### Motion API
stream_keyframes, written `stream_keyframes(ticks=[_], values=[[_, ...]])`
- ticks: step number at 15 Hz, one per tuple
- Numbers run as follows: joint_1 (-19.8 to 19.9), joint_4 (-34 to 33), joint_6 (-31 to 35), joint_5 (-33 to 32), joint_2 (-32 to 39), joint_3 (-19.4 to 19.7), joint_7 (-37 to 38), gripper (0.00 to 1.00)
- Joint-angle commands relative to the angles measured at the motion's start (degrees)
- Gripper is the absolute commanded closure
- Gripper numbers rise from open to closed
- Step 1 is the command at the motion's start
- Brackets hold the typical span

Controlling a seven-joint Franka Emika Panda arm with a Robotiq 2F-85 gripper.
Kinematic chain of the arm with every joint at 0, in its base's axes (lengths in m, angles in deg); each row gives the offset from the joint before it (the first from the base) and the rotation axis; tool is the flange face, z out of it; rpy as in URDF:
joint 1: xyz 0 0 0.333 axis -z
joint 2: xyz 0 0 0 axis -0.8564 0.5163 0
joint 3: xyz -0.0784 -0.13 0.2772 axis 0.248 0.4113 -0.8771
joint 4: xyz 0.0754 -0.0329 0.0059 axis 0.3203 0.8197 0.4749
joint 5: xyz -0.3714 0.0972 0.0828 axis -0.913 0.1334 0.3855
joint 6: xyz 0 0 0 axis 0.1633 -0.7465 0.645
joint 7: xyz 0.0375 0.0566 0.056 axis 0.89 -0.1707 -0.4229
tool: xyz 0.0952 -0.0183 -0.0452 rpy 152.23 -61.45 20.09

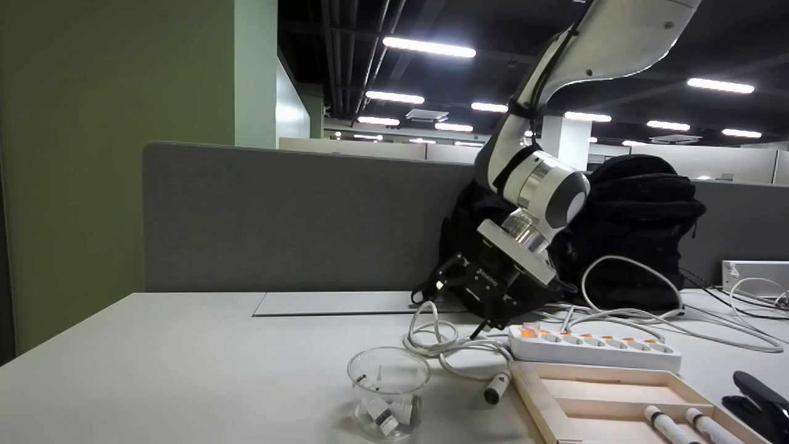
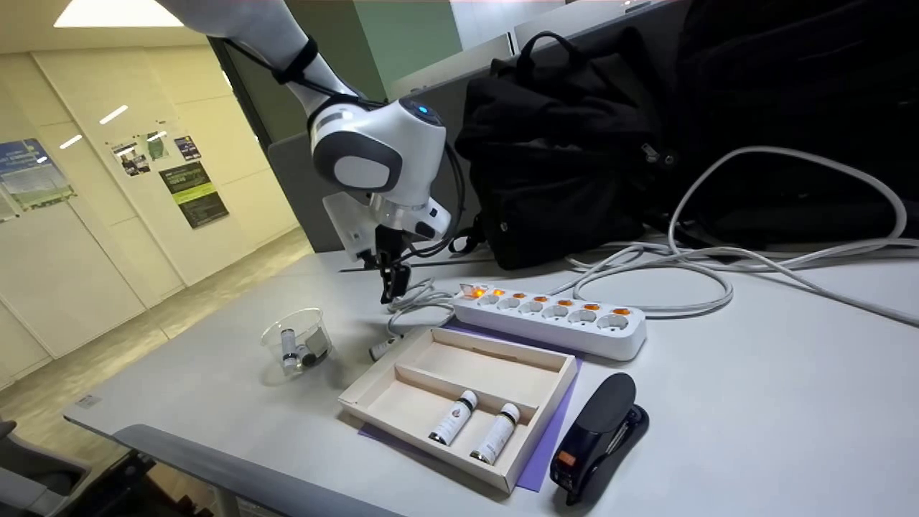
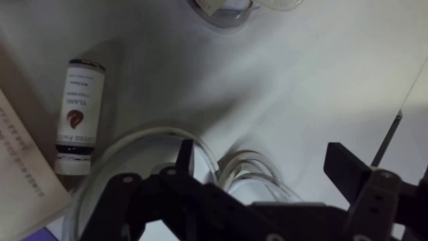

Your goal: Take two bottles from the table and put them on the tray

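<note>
Two white-labelled bottles, one (image 2: pixel 454 418) beside another (image 2: pixel 497 434), lie in one compartment of the pale wooden tray (image 2: pixel 495 365). A third bottle (image 1: pixel 498 387) rests on its side on the pale table (image 1: pixel 185 370), just outside the tray's rim; the wrist view has this bottle (image 3: pixel 80 110) at left, near the tray's edge (image 3: pixel 20 167). More small bottles lie inside the clear cup (image 1: pixel 388 373). My gripper (image 1: pixel 457 310) hangs tilted above the coiled cable, apart from every bottle. In the wrist view the gripper (image 3: pixel 262 157) is open, nothing between its fingers.
A white power strip (image 2: pixel 549 322) sits along the tray's back side, with looping white cables (image 1: pixel 444 345) beside it. A black stapler (image 2: pixel 602 438) stands near the tray. Black backpacks (image 1: pixel 635 234) lean on the grey partition (image 1: pixel 296 216). Purple sheet (image 2: pixel 549 438) under the tray.
</note>
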Motion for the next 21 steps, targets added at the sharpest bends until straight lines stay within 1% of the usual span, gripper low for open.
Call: stream_keyframes(ticks=[1, 3, 6, 8, 10, 13, 21], values=[[-2.7, 1.9, -2.9, -8.6, -2.2, 3.6, 14.5, 0.0], [-3.9, 2.4, -4.3, -14.8, -2.9, 5.2, 21.4, 0.0], [-4.7, 2.6, -7.2, -22.8, -3.9, 6.7, 29.7, 0.0], [-4.5, 2.3, -8.7, -26.7, -4.1, 6.9, 32.9, 0.0], [-3.8, 1.6, -10.1, -29.2, -3.4, 6.3, 34.2, 0.0], [-2.8, 0.9, -11.3, -30.5, -2.3, 5.1, 33.6, 0.0], [-1.7, -1.3, -14.4, -30.1, 1.8, 3.4, 32.4, 0.0]])
